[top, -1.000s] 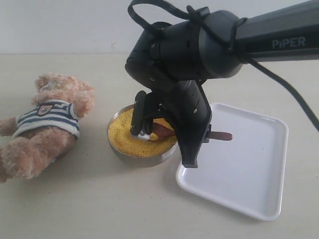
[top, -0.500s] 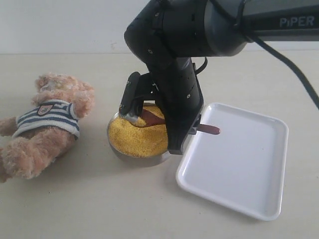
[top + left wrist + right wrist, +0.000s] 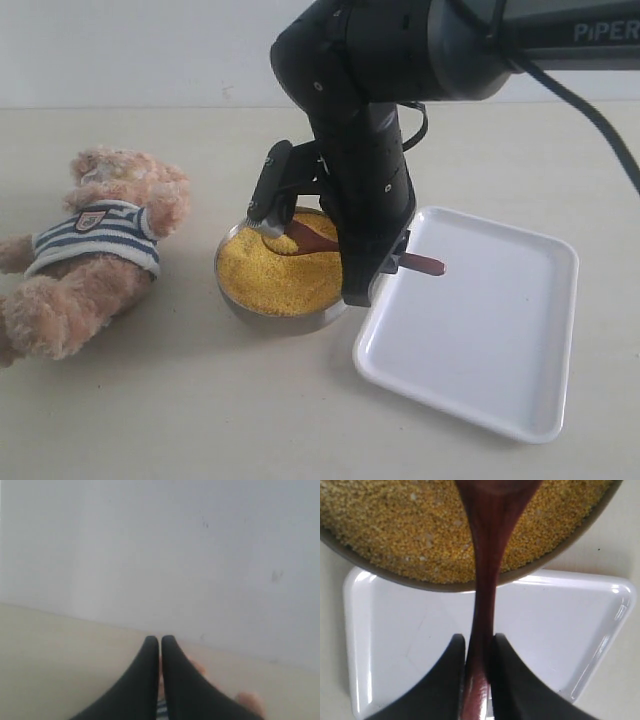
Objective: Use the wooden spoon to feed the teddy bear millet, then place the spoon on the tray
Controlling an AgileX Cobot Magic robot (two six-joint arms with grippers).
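The teddy bear [image 3: 95, 250] lies on its back at the table's left. A steel bowl [image 3: 245, 305] full of yellow millet [image 3: 270, 275] stands in the middle, touching the white tray [image 3: 490, 330] to its right. My right gripper [image 3: 378, 265] is shut on the wooden spoon [image 3: 308, 240], whose round end hovers over the far part of the millet while its handle tip sticks out over the tray. In the right wrist view the handle [image 3: 482, 580] runs between the gripper [image 3: 479, 641] fingers, over the millet [image 3: 395, 525] and tray [image 3: 395, 645]. My left gripper [image 3: 160, 639] is shut and empty, with the bear [image 3: 249, 700] blurred behind it.
The right arm [image 3: 400, 60] reaches in from the upper right and hangs over the bowl and the tray's far-left corner. A pale wall [image 3: 130, 50] runs along the table's back edge. Bare tabletop [image 3: 200, 410] lies in front of the bear and bowl.
The right arm has risen and shifted right and back, lifting the spoon's round end from the middle of the millet to above its far side. The bear, bowl and tray have stayed put.
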